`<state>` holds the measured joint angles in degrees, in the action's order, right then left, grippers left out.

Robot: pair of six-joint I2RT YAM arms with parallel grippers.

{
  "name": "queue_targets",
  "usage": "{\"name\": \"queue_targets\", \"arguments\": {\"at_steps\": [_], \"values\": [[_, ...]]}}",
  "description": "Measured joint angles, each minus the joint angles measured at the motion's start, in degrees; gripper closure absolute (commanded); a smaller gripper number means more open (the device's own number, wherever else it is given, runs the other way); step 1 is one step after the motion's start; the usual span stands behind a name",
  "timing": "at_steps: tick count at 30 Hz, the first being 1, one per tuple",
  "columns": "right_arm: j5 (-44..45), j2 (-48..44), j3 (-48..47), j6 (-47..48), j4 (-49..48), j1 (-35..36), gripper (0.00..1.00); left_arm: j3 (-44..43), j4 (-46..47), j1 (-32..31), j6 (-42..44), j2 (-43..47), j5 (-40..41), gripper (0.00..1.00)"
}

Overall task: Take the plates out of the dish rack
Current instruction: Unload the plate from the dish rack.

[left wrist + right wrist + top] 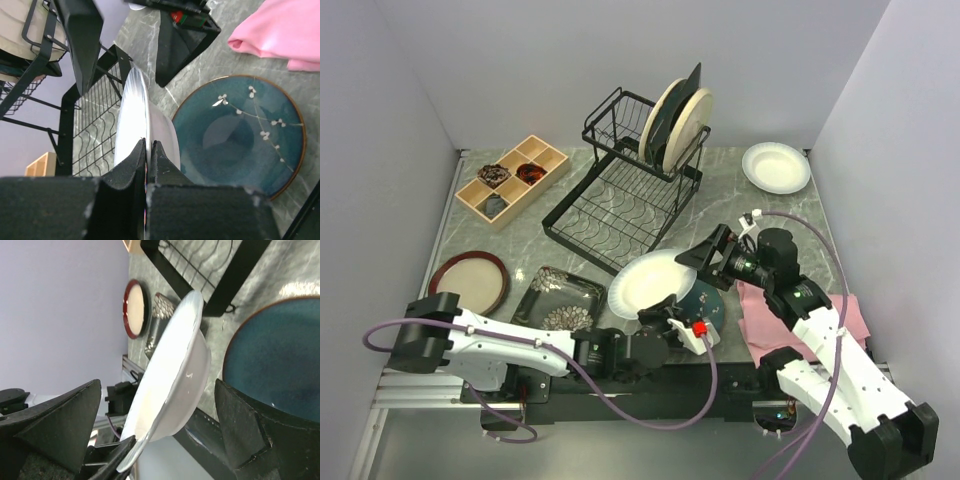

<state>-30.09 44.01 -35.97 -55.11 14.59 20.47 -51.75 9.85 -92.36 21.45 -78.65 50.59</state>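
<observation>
Pinching white plate (648, 282) rim in closed left tool (147, 146), above teal plate (240, 135). Straddling white plate with wide-open, empty right tool (157, 412).

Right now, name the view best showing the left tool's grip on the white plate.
Left wrist: the left tool pinches the white plate at its rim. Top external shows the plate's face; right wrist, its profile.

White plate (650, 283) blocks space over teal plate (715, 305); dish rack (610, 215) behind.
</observation>
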Motion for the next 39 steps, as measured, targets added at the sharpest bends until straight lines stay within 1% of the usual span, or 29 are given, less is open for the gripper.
{"name": "queue_targets", "arguments": {"at_steps": [10, 12, 13, 16, 21, 22, 23, 24, 25, 27, 28, 30, 31, 32, 35, 36, 38, 39], "values": [[0.33, 1.46, 4.39, -2.95, -0.39, 3.10, 0.01, -0.02, 6.91, -1.18, 6.34, -4.13, 3.61, 0.99], [0.33, 1.49, 4.59, -3.78, -0.50, 4.13, 0.03, -0.07, 8.31, -1.27, 7.28, -4.83, 4.02, 0.99], [0.33, 1.49, 4.59, -4.13, -0.94, 4.66, 0.06, -0.11, 8.98, -1.29, 7.69, -5.31, 4.24, 0.99], [0.22, 1.49, 4.79, -5.20, -2.78, 5.55, 0.11, -0.15, 10.01, -1.29, 8.26, -6.51, 4.37, 0.99], [-0.26, 1.55, 6.84, -7.43, -6.16, 5.81, 0.18, -0.48, 10.95, -1.57, 9.25, -8.24, 4.50, 0.99], [-0.42, 1.57, 7.10, -7.69, -6.67, 5.81, 0.22, -0.59, 11.08, -1.66, 9.40, -8.37, 4.55, 0.99], [-0.52, 1.60, 7.34, -8.17, -6.95, 5.84, 0.23, -0.70, 11.41, -1.77, 9.46, -8.57, 4.70, 0.99], [-0.59, 1.62, 7.48, -8.35, -7.19, 5.88, 0.27, -0.81, 11.82, -1.88, 9.57, -8.76, 4.81, 0.99], [-0.61, 1.62, 7.50, -8.63, -7.30, 5.92, 0.40, -1.05, 12.09, -1.97, 9.70, -9.05, 5.03, 0.99], [0.00, 1.57, 7.52, -8.61, -7.21, 5.92, 0.54, -1.75, 12.79, -2.10, 10.51, -9.92, 6.25, 0.99], [0.33, 1.55, 7.76, -8.76, -7.23, 5.88, 0.67, -2.05, 13.40, -2.14, 10.95, -10.25, 6.95, 0.99], [1.01, 1.46, 8.17, -11.65, -6.84, 5.88, 0.80, -2.38, 12.68, -2.19, 11.26, -10.64, 6.56, 0.99], [1.05, 1.42, 8.31, -11.56, -7.43, 5.92, 0.91, -2.43, 12.74, -2.32, 11.98, -11.04, 7.39, 0.99], [1.09, 1.25, 8.61, -11.78, -7.06, 5.90, 0.94, -2.51, 12.79, -2.45, 12.09, -11.26, 7.56, 0.99], [1.09, 0.87, 9.25, -12.35, -7.15, 5.92, 1.00, -2.54, 12.24, -2.51, 11.76, -11.26, 7.52, 0.93], [1.11, 0.72, 9.38, -12.66, -7.34, 5.92, 1.00, -2.54, 12.09, -2.56, 11.72, -11.26, 7.54, 0.86], [1.16, 0.24, 9.79, -13.07, -7.85, 5.92, 1.00, -2.60, 11.96, -2.60, 11.41, -11.26, 7.54, 0.79], [1.20, -0.13, 10.25, -13.29, -8.39, 5.92, 1.00, -2.60, 11.78, -2.62, 10.73, -11.23, 7.50, 0.69]]}}
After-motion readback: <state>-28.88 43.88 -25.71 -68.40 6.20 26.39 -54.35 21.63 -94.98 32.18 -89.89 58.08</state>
